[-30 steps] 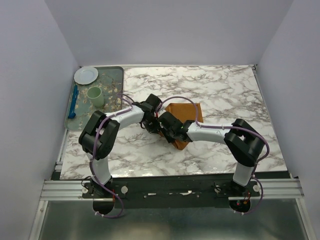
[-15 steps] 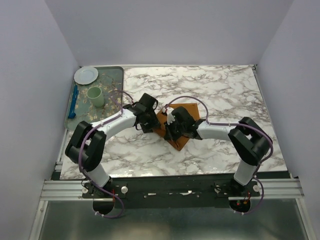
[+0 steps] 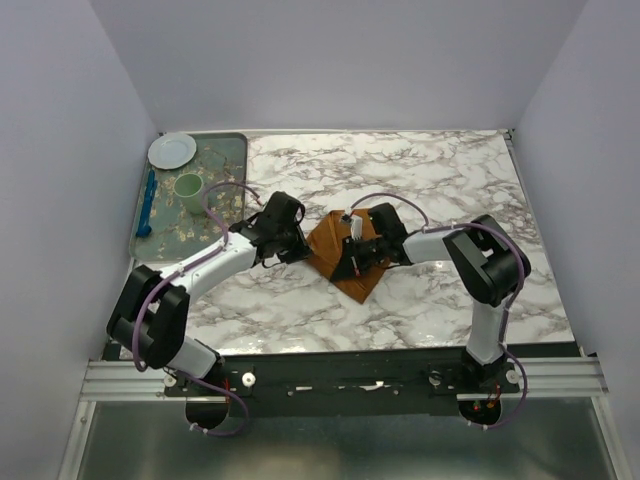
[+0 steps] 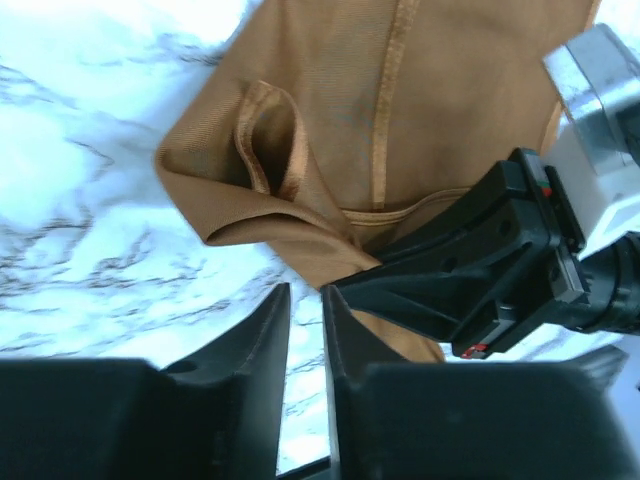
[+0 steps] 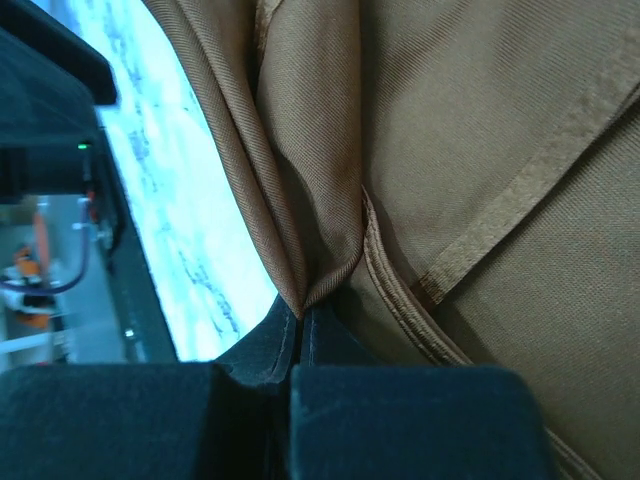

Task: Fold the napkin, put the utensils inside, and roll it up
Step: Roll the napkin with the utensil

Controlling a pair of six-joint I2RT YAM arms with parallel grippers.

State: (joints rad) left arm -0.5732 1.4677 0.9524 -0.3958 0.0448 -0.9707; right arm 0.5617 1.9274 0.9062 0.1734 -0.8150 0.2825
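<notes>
Napkin (image 3: 332,238) is out in the middle of the worktop (image 3: 440,180), bunched into a rough diamond between the two arms, and from above a good part of it is lost under the right claw (image 3: 345,265) and its wrist. That claw is clamped hard on the cloth. The right wrist view shows its tips pressed together with no gap, a pinched pleat rising straight out of them, and a stitched hem running off to the upper right. The rest of that picture is mostly fabric, cut off at the edges, with a strip of marble, the other claw and the table's edge on the left.

Over to the left claw (image 3: 295,248), low over the marble just beside the napkin's near corner. From its own camera the two dark fingers (image 4: 262,335) stand a narrow slit apart with only bare marble showing between them: it holds nothing, and I cannot tell whether the tips brush the cloth. In the same view a loose loop of fold stands up at the left corner, and what lies inside the layers is hidden.

Far left, well apart, a tray (image 3: 240,140) carries a plate (image 3: 172,150), a cup (image 3: 190,190) and a blue utensil (image 3: 148,205); the specks scattered on it are too small to make out
</notes>
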